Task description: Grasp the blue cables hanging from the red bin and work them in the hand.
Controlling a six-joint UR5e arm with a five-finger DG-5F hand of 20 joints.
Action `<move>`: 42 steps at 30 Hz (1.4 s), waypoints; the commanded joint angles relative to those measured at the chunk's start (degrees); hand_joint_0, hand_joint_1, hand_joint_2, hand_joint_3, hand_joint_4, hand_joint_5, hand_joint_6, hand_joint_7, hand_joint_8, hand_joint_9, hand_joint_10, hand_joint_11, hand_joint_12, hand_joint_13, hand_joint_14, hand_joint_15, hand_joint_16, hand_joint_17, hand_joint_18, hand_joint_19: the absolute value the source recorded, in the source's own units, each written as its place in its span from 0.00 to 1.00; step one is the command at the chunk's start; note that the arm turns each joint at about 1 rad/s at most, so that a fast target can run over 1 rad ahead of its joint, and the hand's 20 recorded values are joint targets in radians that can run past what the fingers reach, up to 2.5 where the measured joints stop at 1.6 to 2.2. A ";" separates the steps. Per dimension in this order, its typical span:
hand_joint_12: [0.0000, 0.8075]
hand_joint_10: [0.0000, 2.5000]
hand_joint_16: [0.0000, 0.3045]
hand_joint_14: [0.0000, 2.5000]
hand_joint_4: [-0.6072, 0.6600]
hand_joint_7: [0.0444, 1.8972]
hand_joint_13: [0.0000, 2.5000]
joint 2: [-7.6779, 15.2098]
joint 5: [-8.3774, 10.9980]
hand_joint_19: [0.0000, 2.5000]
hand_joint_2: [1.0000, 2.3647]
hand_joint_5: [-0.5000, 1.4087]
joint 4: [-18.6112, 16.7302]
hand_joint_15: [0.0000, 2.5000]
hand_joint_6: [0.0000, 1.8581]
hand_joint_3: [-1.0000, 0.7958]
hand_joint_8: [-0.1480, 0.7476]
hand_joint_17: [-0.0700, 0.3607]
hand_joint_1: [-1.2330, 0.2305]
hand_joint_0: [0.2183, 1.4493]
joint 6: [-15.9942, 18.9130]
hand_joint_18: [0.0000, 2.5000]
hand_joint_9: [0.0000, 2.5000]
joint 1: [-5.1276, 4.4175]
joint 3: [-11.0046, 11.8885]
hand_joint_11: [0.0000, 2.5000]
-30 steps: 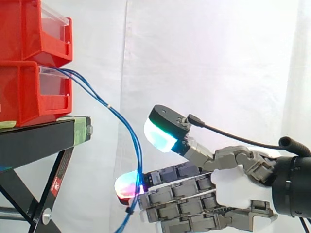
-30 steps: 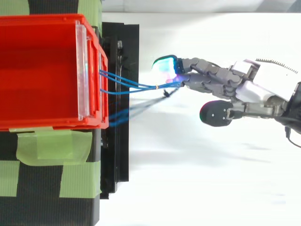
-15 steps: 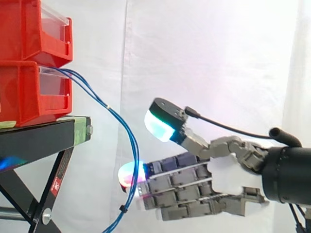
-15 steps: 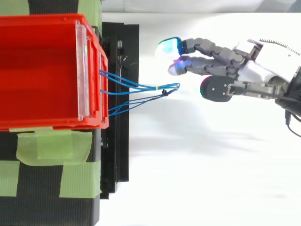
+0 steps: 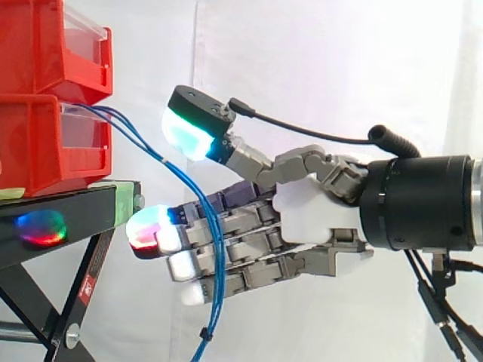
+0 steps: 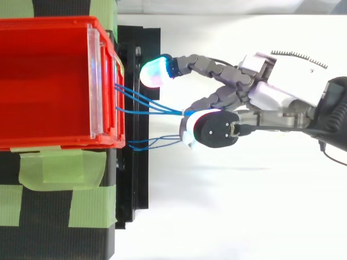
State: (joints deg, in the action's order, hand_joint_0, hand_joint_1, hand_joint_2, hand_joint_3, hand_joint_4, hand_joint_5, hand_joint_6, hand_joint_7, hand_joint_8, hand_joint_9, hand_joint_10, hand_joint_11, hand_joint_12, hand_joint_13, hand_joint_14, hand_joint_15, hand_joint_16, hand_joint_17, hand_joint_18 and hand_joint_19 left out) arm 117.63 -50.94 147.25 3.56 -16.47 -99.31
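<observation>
Blue thin cables (image 5: 167, 164) hanging from the lower red plastic bin (image 5: 45, 143) now cross the straight, spread fingers (image 5: 241, 226) of the hand (image 5: 302, 226), which has advanced toward that bin, thumb raised, nothing gripped yet.

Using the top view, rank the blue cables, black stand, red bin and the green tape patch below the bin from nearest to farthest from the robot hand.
From the robot hand:
1. blue cables: against its fingers, on their left.
2. black stand: the strip under the fingertips.
3. red bin: further left, past the stand's edge.
4. green tape patch: lower left, farthest.
</observation>
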 commanded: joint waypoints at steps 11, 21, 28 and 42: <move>0.51 0.00 0.21 0.00 0.68 0.38 0.51 -0.73 -0.30 0.34 0.00 0.26 8.23 0.60 0.00 0.00 0.54 0.50 0.47 0.45 6.82 0.34 0.40 0.13 -2.20 0.51; 0.50 0.00 0.21 0.00 0.69 0.43 0.53 -4.86 -0.13 0.36 0.00 0.28 8.23 0.66 0.01 0.00 0.52 0.50 0.46 0.46 6.99 0.36 0.42 -0.23 -4.40 0.61; 0.50 0.00 0.21 0.00 0.70 0.44 0.53 -8.56 -0.04 0.36 0.00 0.29 13.06 0.66 0.01 0.00 0.52 0.50 0.46 0.46 6.99 0.37 0.42 -0.31 -5.72 0.66; 0.51 0.78 0.20 0.38 0.70 0.57 0.43 -14.97 7.52 0.47 0.00 0.31 6.30 0.60 0.00 0.00 0.53 0.49 0.44 0.46 6.82 0.41 0.27 -3.48 -14.68 0.60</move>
State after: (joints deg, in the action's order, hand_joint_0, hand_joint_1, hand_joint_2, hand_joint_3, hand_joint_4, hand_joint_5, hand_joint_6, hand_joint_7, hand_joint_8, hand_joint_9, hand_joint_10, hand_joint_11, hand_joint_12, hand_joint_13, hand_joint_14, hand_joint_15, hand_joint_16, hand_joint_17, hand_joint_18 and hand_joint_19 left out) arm 103.85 -43.98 153.73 10.37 -19.28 -112.78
